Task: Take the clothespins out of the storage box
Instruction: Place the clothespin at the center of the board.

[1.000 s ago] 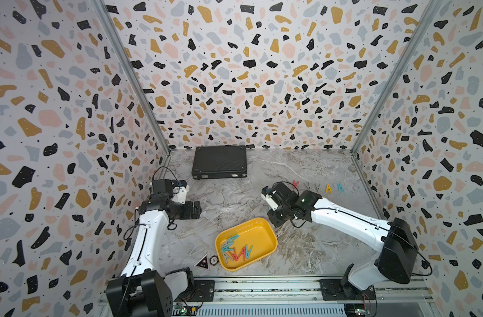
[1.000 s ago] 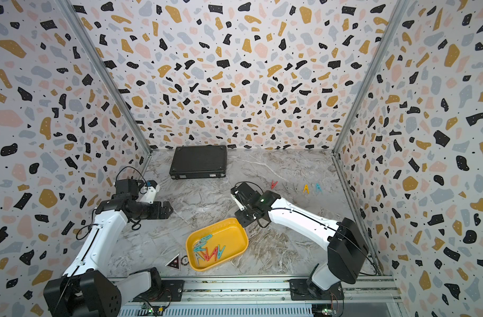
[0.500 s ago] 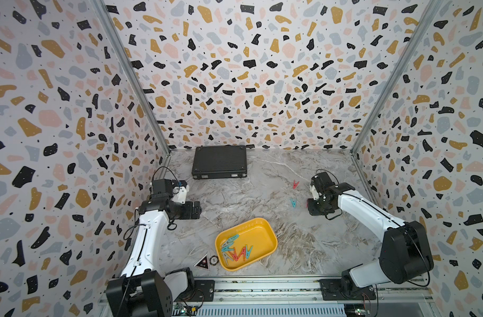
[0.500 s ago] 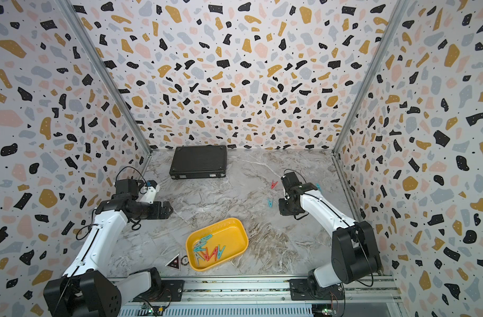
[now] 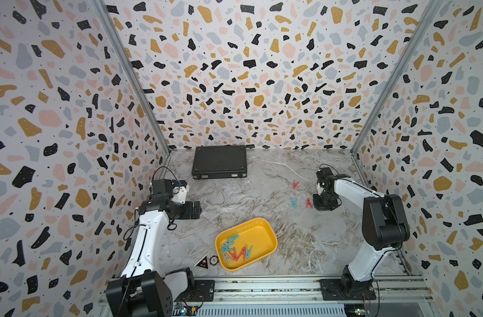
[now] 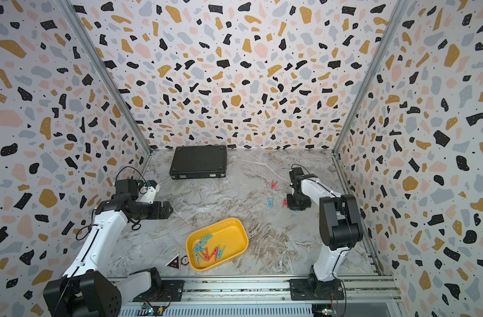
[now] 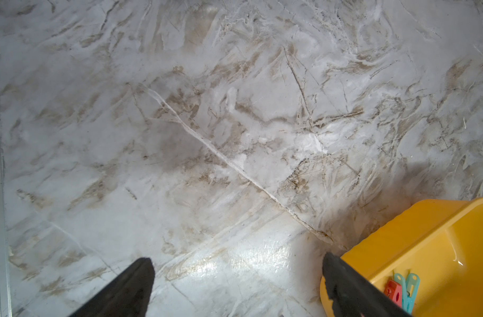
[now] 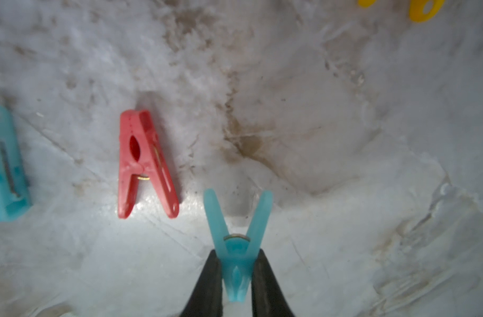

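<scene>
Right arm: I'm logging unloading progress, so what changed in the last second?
The right gripper, shut on a teal clothespin, swung from beside the storage box to the robot's right and now hangs low next to a red clothespin on the table. No grasp or release shows. The open left gripper, the storage box and the black case stayed put.

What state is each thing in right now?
storage box: upright, holding several clothespins.
loose clothespins: several, lying flat outside the box.
left gripper: open, empty.
right gripper: shut on a teal clothespin.
black case: closed, lying flat.
</scene>
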Controlling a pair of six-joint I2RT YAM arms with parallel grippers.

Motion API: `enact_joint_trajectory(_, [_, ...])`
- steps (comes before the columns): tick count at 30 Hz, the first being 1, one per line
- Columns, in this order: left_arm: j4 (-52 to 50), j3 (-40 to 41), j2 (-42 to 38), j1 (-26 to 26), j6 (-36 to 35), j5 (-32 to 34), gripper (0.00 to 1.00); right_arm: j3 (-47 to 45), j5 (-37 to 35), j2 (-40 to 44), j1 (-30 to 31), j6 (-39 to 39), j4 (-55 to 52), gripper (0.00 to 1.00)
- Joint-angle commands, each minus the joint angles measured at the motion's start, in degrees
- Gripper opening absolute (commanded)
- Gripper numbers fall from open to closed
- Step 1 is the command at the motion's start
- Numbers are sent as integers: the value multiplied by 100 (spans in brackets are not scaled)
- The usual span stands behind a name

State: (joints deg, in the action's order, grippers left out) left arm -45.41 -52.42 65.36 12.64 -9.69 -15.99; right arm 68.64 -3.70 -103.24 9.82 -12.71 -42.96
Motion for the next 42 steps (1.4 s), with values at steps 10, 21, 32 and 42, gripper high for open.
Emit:
enact_joint_trajectory(10, [6,-22,-105,41,-57,-54,100,508,-213,-648,-49,165,-15,16])
enact_joint_trajectory(21, [0,-27,-85,43,-51,-70,100,543,17,-219,-49,98,-197,37])
enact_joint_trajectory(32, [-12,-31,-61,45,-51,-63,100,534,899,1404,-1,75,-741,42])
enact_joint_trajectory(42, [-36,-75,47,44,-47,-27,100,318,1856,2754,2278,230,-763,44])
